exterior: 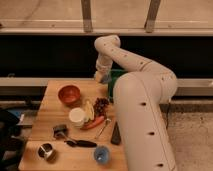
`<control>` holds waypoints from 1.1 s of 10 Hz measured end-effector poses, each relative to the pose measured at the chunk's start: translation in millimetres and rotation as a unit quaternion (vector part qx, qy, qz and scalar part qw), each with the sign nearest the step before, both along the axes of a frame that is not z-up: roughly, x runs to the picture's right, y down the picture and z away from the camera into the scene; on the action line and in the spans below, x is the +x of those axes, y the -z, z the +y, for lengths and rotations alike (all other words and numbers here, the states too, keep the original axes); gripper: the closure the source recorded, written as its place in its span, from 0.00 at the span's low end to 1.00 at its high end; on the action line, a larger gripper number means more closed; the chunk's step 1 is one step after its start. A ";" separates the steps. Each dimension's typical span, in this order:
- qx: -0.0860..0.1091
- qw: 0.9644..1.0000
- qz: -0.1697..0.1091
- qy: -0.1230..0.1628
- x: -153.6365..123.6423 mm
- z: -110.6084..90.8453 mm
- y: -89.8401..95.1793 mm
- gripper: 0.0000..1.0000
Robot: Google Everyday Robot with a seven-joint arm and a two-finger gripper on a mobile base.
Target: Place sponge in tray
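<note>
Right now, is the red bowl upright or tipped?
Upright: the red bowl sits rim-up on the table. The gripper hangs beyond it, by the green tray.

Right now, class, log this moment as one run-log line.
gripper: above far edge of table, beside tray | sponge: cannot be made out | bowl: on table, apart from gripper

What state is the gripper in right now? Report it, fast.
Gripper: closed; cannot be told whether holding anything. It hangs over the far edge of the table, just left of the green tray.
</note>
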State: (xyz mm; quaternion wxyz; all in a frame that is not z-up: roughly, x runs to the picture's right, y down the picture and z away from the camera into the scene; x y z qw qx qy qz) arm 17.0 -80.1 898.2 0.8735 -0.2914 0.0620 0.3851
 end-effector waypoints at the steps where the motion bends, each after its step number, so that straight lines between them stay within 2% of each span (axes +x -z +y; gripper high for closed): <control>1: 0.004 0.999 0.032 -0.010 28.3 -6.2 7.8 1.00; 2: 0.006 0.998 0.060 -0.019 54.9 -8.4 14.8 1.00; 4: 0.008 0.992 0.122 -0.041 109.5 -8.8 29.9 1.00; 6: 0.007 0.983 0.168 -0.069 152.2 -1.5 41.0 1.00; 7: 0.014 0.977 0.187 -0.102 182.6 3.6 46.3 1.00; 9: 0.022 0.966 0.208 -0.154 224.8 14.9 48.2 1.00; 10: 0.025 0.962 0.209 -0.175 240.8 22.7 46.1 1.00; 11: 0.030 0.960 0.202 -0.192 250.0 28.2 42.5 1.00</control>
